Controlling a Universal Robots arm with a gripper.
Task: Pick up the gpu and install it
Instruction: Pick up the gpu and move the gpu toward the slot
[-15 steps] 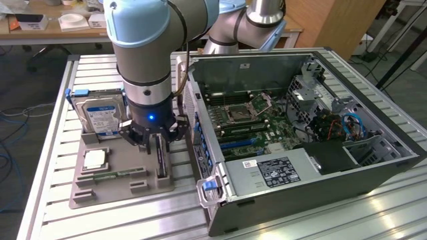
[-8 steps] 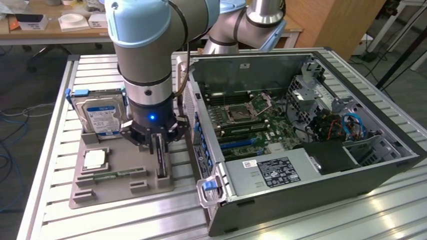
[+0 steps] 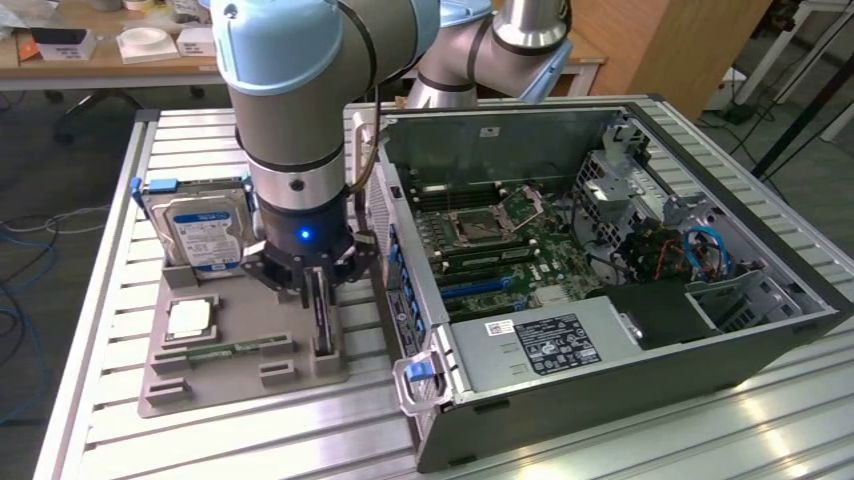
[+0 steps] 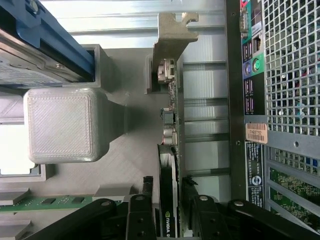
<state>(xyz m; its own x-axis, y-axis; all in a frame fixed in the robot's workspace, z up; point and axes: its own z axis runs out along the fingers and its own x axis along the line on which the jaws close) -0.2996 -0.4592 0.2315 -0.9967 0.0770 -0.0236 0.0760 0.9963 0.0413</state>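
From the exterior view, the arm (image 3: 300,120) reaches straight down over a grey tray (image 3: 227,385) that lies on the slatted table (image 3: 94,330), at the exterior view's left of the open computer case (image 3: 641,390). The gripper (image 3: 318,290) sits low over the near right part of the tray. Below it the gpu (image 3: 322,330) stands on its long edge in a slot, close to the case wall. On the far left of the tray a hard drive (image 3: 203,235) stands upright. A square processor (image 3: 190,318) lies nearer. A green memory stick (image 3: 238,349) lies flat between the processor and the tray's near edge.

In the wrist view the gpu (image 4: 169,160) shows edge-on, its silvery bracket (image 4: 172,37) at the end away from the gripper (image 4: 167,182). The black fingers (image 4: 146,186) stand one on each side of the card but do not yet clamp its two faces, while the card sits in the tray (image 4: 130,150). The perforated back panel of the computer case (image 4: 292,75) runs just beside the card. The hard drive (image 4: 35,55) and the memory stick (image 4: 45,202) lie on the card's other side.
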